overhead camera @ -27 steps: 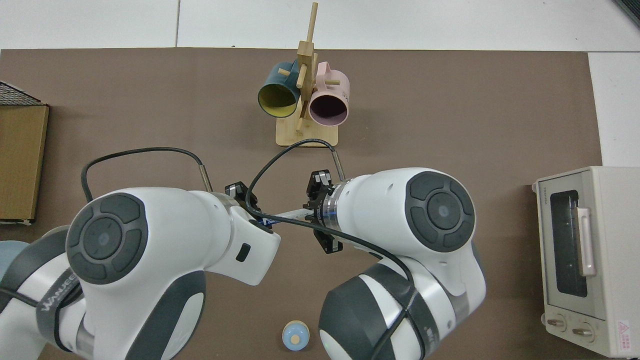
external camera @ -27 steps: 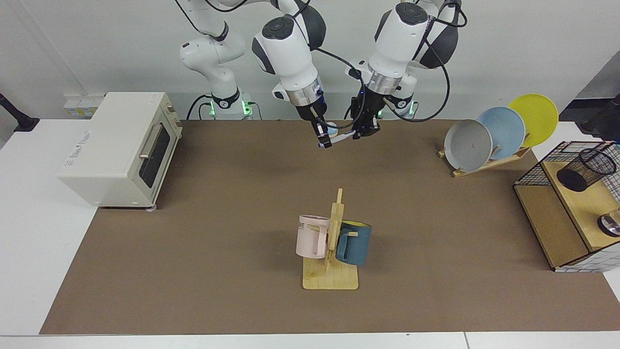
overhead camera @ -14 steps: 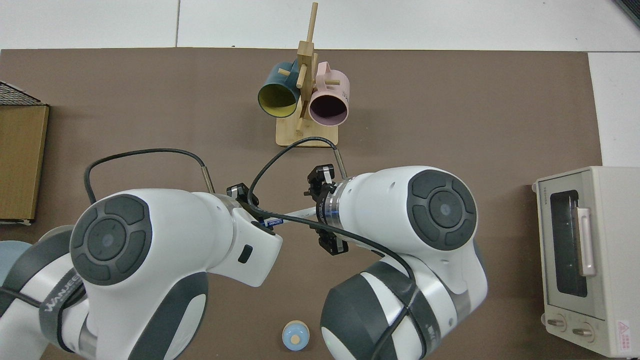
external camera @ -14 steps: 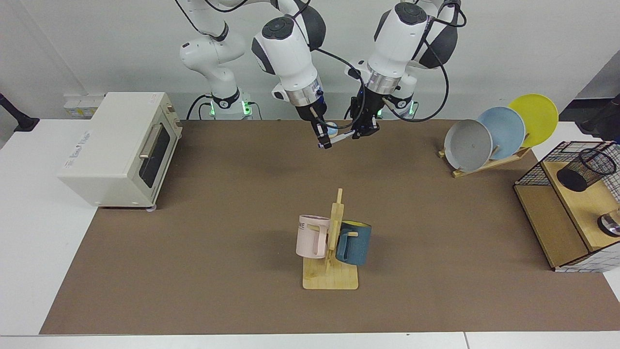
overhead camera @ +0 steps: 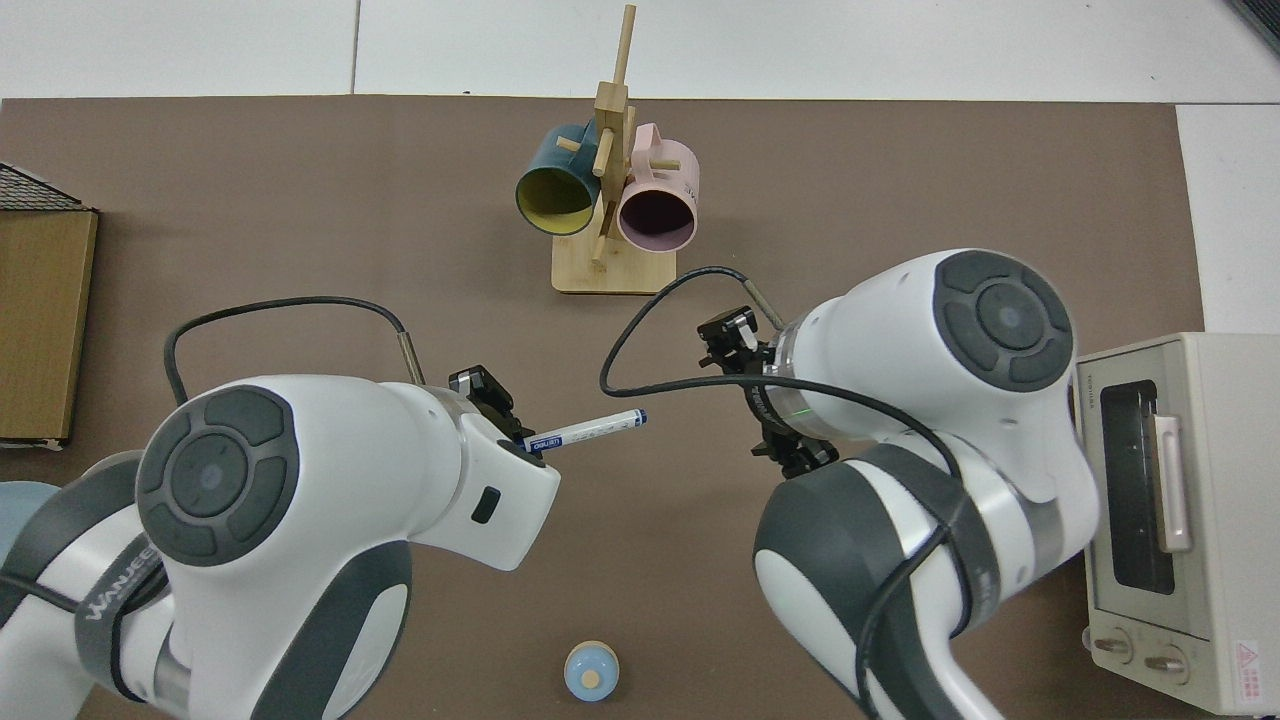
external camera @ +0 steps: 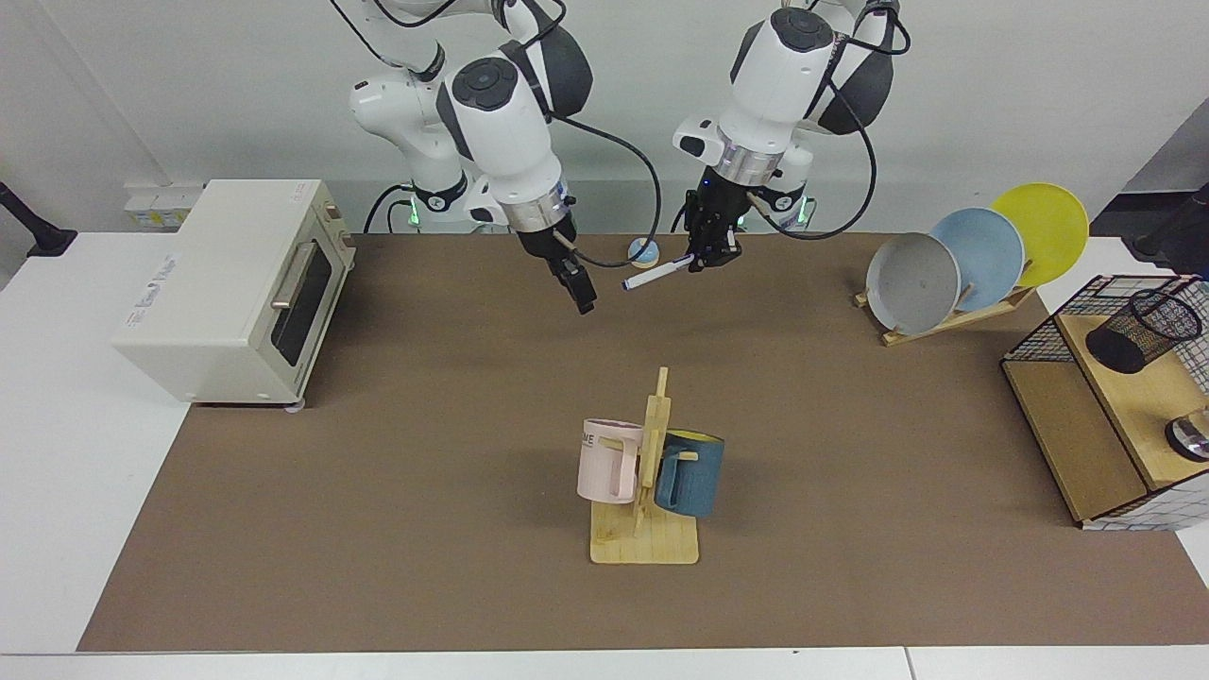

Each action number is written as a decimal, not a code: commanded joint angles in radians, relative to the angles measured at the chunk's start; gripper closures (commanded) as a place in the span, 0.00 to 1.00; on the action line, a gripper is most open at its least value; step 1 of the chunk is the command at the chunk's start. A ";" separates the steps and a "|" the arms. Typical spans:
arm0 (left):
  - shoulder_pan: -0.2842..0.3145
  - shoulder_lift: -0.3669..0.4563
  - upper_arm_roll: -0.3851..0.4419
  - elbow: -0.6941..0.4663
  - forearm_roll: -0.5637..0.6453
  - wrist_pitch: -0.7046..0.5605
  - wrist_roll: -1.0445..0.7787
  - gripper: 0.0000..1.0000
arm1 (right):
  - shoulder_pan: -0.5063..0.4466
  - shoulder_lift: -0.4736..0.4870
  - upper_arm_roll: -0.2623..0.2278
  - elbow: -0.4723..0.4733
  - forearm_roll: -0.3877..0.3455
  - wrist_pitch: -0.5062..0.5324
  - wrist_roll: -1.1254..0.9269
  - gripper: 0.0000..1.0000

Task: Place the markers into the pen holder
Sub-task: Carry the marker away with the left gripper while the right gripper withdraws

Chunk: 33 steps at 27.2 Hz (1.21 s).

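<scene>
Above the far side of the brown-covered counter [external camera: 397,491], the left claw [external camera: 710,255] grips one end of the marker [external camera: 654,274], which juts out nearly level, clear of the surface, its free end pointing toward the other arm. The right claw [external camera: 576,288] hangs just beside that free end without touching it, holding nothing; its fingers are parted. The pen holder [external camera: 1141,331], a black mesh cup, stands upright on a wooden shelf of the wire basket [external camera: 1039,331] at the counter's edge, well apart from the marker. A rack with a pink mug [external camera: 606,461] and a blue mug [external camera: 689,474] stands nearer the camera.
</scene>
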 commanded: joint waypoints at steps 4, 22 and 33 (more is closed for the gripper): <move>-0.006 -0.022 0.011 -0.024 0.025 -0.005 -0.010 1.00 | -0.155 -0.062 0.007 0.004 -0.057 -0.137 -0.436 0.00; 0.079 -0.030 0.020 -0.013 0.278 -0.155 0.014 1.00 | -0.313 -0.099 0.008 0.002 -0.206 -0.199 -1.051 0.00; 0.296 0.002 0.021 0.024 0.500 -0.149 0.304 1.00 | -0.336 -0.083 0.005 0.033 -0.209 -0.180 -1.108 0.00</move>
